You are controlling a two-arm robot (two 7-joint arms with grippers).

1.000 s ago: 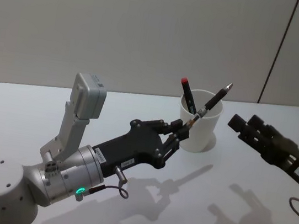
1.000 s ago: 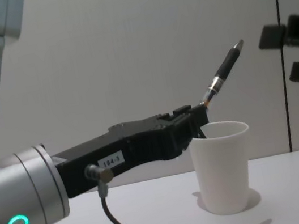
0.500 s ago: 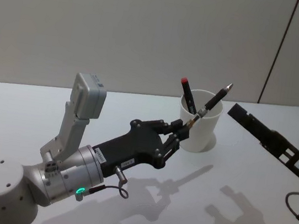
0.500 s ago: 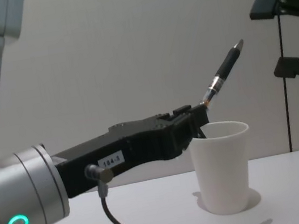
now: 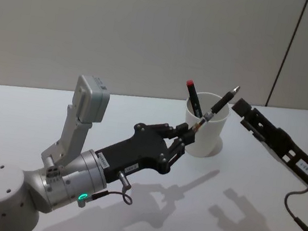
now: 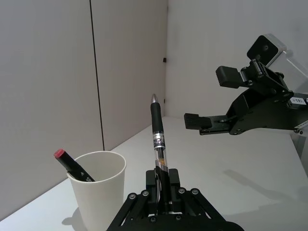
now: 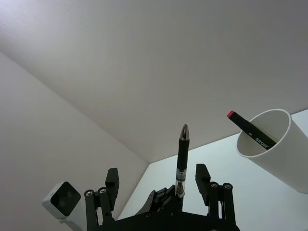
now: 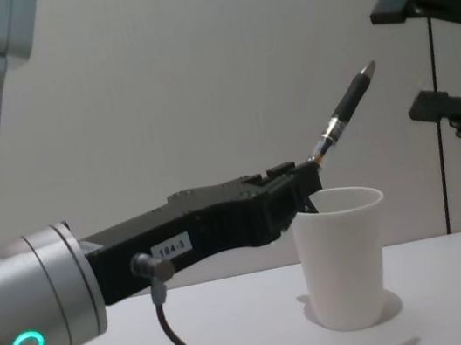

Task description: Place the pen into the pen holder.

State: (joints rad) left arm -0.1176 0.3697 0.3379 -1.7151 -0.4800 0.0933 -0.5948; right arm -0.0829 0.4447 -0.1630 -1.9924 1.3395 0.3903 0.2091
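My left gripper [image 5: 189,133] is shut on the lower end of a black pen [image 5: 219,106], which points up at a tilt with its tip over the rim of the pen holder [image 5: 205,135], a white paper cup. In the left wrist view the pen [image 6: 157,134] stands beside the pen holder [image 6: 98,192], outside it. A red-capped marker [image 5: 193,102] leans inside the cup. My right gripper [image 8: 406,59] is open, raised just right of the pen's tip [image 8: 367,70], fingers one above the other. The right wrist view shows the pen [image 7: 181,159] between its fingers [image 7: 202,178].
The white table [image 5: 225,217] stretches in front of and to the right of the cup. A grey wall [image 5: 154,35] stands close behind the cup. The left arm's wrist camera [image 5: 91,98] rises above its forearm.
My right gripper has turned and moved left toward the pen's tip, and its fingers have stayed spread apart. The left gripper, pen and cup have not moved.
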